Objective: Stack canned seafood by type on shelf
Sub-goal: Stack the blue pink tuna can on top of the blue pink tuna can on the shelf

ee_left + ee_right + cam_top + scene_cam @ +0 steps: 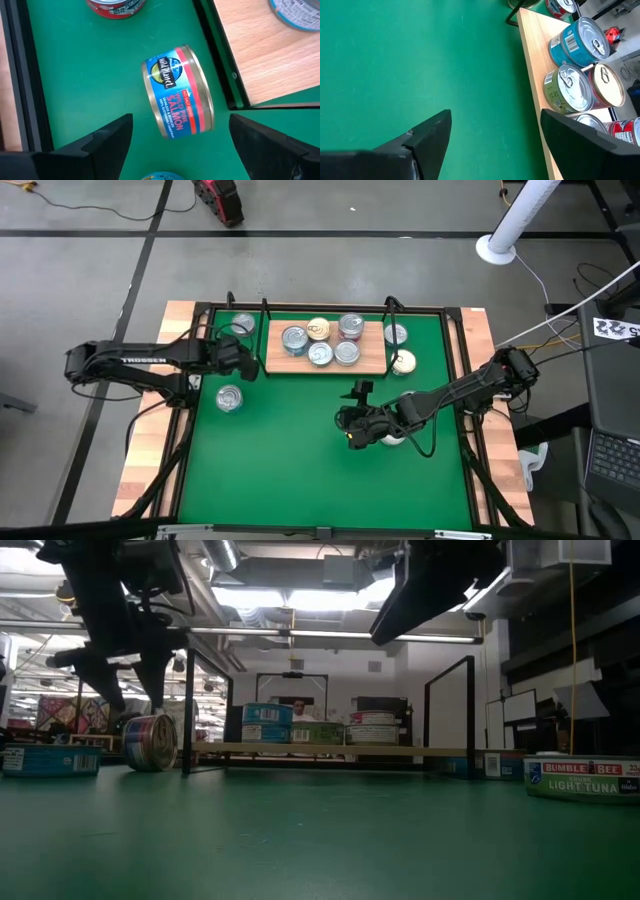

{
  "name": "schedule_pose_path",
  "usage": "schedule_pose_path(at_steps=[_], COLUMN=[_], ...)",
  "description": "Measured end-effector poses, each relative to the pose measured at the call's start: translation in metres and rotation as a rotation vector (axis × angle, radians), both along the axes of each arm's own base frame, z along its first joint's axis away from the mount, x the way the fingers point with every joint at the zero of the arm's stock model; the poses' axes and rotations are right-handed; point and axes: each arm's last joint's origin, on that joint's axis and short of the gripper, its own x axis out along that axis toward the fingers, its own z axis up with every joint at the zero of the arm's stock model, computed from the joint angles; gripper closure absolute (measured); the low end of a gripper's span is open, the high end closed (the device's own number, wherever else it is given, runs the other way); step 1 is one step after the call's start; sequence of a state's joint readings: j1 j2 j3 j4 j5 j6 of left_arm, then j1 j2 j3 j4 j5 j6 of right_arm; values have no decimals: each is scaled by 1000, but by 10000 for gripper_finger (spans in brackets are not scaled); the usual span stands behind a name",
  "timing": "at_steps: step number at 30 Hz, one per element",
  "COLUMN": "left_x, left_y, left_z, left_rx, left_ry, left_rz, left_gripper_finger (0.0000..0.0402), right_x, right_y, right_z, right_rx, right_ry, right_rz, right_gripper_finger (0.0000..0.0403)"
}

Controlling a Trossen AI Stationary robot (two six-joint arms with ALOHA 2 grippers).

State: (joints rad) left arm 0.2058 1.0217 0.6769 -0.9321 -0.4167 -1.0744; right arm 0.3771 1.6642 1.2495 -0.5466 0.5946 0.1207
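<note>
The left hand (180,145) hangs wide open and empty over a salmon tin (178,91) that stands on its rim on the green mat (280,450), just off the shelf (325,363) at its 9 o'clock end. The tin's round axis runs level, along the gap between the fingers, so a grip should close on its two flat faces. The right hand (352,432), also wide and empty, waits at the shelf's 6 o'clock, well apart; the left is nearer.
</note>
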Motion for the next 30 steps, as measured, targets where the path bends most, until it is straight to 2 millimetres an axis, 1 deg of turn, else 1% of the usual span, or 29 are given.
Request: schedule_pose_path(at_steps=[12, 18, 22, 25, 30], left_x=[4, 8, 8, 5, 3], left_y=[1, 2, 2, 1, 0], left_z=[-4, -2, -4, -15, -31], left_rx=[11, 31, 30, 12, 3], left_ry=[27, 9, 12, 24, -13], left_rz=[-3, -56, -54, -39, -47], left_gripper_finger=[80, 80, 80, 80, 80], right_x=[0, 0, 0, 0, 0], right_y=[0, 0, 0, 0, 0], right_z=[0, 0, 0, 0, 0], right_rx=[7, 7, 7, 8, 9], right_ry=[7, 7, 6, 6, 4], right_rz=[6, 6, 6, 6, 6], right_gripper_finger=[97, 97, 97, 97, 97])
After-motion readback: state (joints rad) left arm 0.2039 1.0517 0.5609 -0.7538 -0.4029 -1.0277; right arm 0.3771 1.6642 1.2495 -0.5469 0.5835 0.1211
